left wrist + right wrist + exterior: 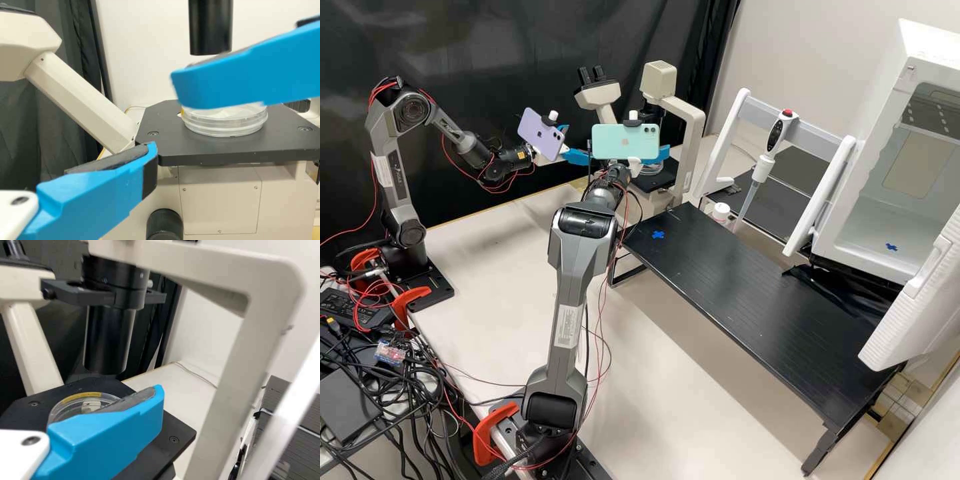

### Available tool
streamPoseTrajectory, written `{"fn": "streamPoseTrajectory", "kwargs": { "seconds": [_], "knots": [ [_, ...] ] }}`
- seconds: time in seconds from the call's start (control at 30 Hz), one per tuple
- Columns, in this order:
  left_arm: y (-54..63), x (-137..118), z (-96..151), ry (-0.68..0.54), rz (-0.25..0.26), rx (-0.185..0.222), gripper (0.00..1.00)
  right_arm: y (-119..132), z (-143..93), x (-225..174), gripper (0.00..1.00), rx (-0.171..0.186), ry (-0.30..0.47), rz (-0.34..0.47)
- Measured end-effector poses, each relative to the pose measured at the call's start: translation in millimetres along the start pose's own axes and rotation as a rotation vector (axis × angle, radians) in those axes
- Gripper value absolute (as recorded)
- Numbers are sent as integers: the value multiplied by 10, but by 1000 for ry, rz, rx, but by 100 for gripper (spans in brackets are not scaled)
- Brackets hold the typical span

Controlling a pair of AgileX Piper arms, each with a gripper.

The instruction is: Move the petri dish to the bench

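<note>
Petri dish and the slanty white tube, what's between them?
In the left wrist view, black plate with a small screw lies between the petri dish and slanty tube.

Grey arms (571, 280), red cables (382, 89), white label (571, 327); apparently a yellow wrist sticker (521, 155).

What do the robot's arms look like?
Two dark grey metal arms with round black joints and thin red wires. They carry a purple phone and a mint-green phone. The left end effector is white with two bright blue fingers.
</note>
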Motion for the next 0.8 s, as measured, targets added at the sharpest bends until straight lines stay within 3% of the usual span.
{"fn": "streamPoseTrajectory", "kwargs": {
  "seconds": [0.4, 0.57, 0.7, 0.73, 0.8],
  "knots": [
    [0, 0, 0, 0, 0, 0, 100, -149, 194, 313, 100, 58, -107, -61],
    [0, 0, 0, 0, 0, 0, 100, -209, 318, 347, 100, 105, -152, -67],
    [0, 0, 0, 0, 0, 0, 100, -217, 325, 350, 100, 110, -155, -68],
    [0, 0, 0, 0, 0, 0, 100, -217, 325, 350, 0, 110, -155, -68],
    [0, 0, 0, 0, 0, 0, 100, -241, 347, 341, 0, 110, -162, -69]
  ]
}}
